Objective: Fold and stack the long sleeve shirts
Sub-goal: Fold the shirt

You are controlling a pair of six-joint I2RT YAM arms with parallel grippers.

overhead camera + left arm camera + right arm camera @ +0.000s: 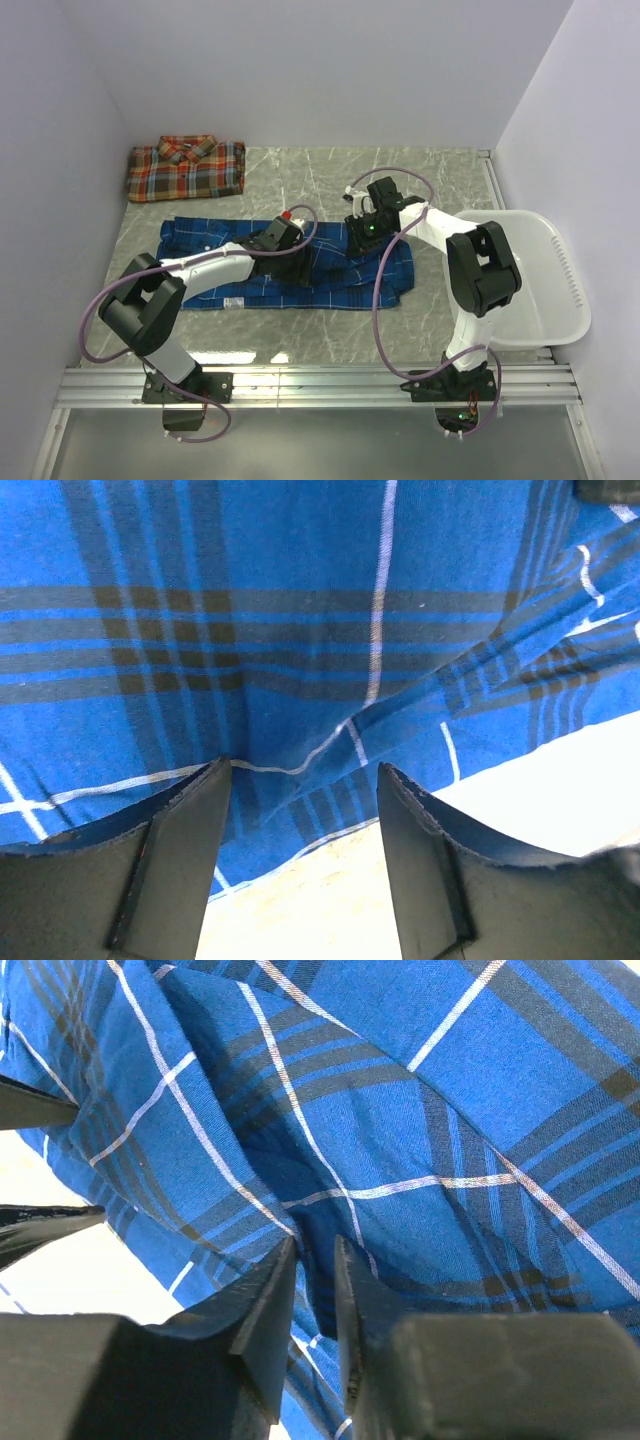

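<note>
The royal blue plaid shirt [205, 240] lies spread across the middle of the table, bunched toward its right end. The red-orange plaid shirt [186, 168] sits folded at the back left. My left gripper [284, 240] is low over the blue shirt's middle. In the left wrist view it [305, 772] stands open, the hem of the blue shirt [300, 610] lying between its fingertips. My right gripper [362, 232] is down on the cloth further right. In the right wrist view its jaws [315, 1250] are pinched on a raised fold of the blue shirt [450, 1110].
A white plastic basket [560, 300] stands at the right, beside the right arm. Bare marbled tabletop [330, 175] lies between the two shirts and behind the grippers. Grey walls close the back and both sides, and a metal rail [320, 385] runs along the near edge.
</note>
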